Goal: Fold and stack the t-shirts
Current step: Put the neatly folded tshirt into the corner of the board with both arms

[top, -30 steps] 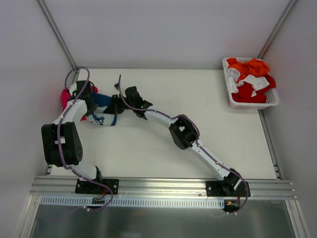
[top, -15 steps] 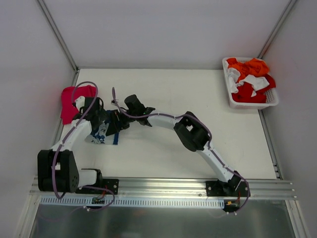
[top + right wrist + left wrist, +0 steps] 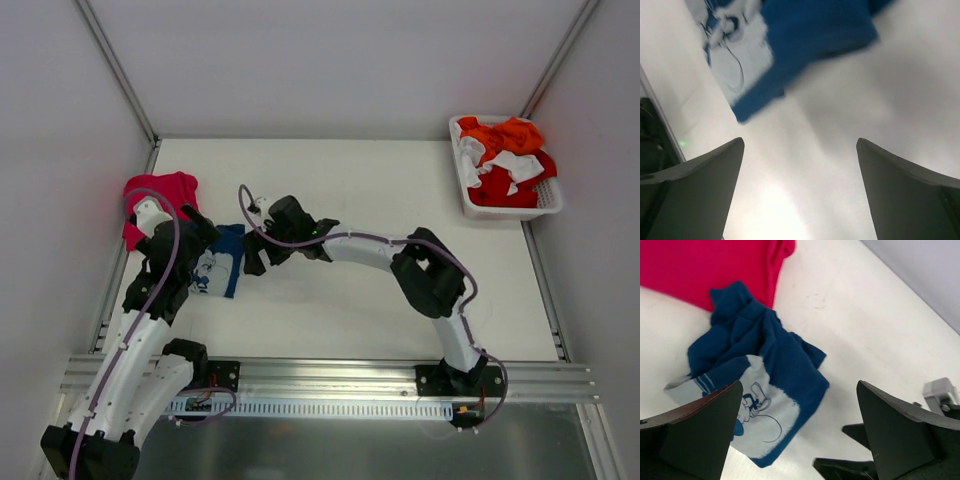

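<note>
The pinkish-red t-shirt point(image 3: 160, 192) lies flat at the table's far left point(image 3: 705, 267). Right beside it the navy blue t-shirt point(image 3: 218, 266) lies crumpled, its white print facing up point(image 3: 757, 390), one corner touching the red cloth. My left gripper point(image 3: 190, 245) hovers over the blue shirt's left side, open with nothing between its fingers point(image 3: 800, 440). My right gripper point(image 3: 252, 262) is just right of the blue shirt, also open and empty point(image 3: 800, 190). The blue shirt's edge point(image 3: 810, 30) shows ahead of the right gripper's fingers.
A white basket point(image 3: 466, 190) holding orange, red and white clothes stands at the table's back right corner. A metal rail runs along the near edge by the arm bases. Walls close in the left, back and right sides.
Both grippers have opened and let go of the blue shirt, which dropped beside the red one. The left arm rose, and the right arm drew back toward the near side.
</note>
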Tool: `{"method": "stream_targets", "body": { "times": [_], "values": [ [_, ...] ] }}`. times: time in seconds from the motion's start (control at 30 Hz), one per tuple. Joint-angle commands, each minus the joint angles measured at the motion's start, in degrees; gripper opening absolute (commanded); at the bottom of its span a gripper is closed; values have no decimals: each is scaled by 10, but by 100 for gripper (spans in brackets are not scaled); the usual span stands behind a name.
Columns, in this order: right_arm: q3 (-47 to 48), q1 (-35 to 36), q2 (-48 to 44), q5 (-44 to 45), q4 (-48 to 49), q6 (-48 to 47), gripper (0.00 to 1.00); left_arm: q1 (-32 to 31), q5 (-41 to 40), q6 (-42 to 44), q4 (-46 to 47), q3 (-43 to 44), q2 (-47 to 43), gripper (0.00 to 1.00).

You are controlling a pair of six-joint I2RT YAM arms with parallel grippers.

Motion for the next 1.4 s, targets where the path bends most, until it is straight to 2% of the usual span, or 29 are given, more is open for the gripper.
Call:
{"method": "stream_targets", "body": {
  "times": [0.0,0.1,0.2,0.23,0.33,0.43,0.63,1.17,1.37],
  "values": [
    [-104,-1,-133,153,-43,-53,100,-27,54,34,6,-14,-34,99],
    [-229,3,-210,158,2,-35,99,-61,94,65,6,-11,-34,99],
    [-298,28,-310,198,-17,-21,100,-79,124,71,5,-18,-35,99],
    [-311,36,-356,237,-34,-20,99,-82,128,74,5,-26,-40,99],
    [-364,65,-432,263,-39,-12,100,-86,131,81,6,-40,-47,99],
    [-391,69,-471,278,-39,-1,100,-87,138,83,7,-33,-43,99],
    [-382,70,-487,292,-68,-5,91,-87,152,97,6,-16,-33,99],
    [-412,72,-526,321,-91,7,93,-88,151,95,7,-8,5,99],
    [-413,72,-531,319,-91,8,94,-88,128,91,2,-8,9,99]
  ]
}}
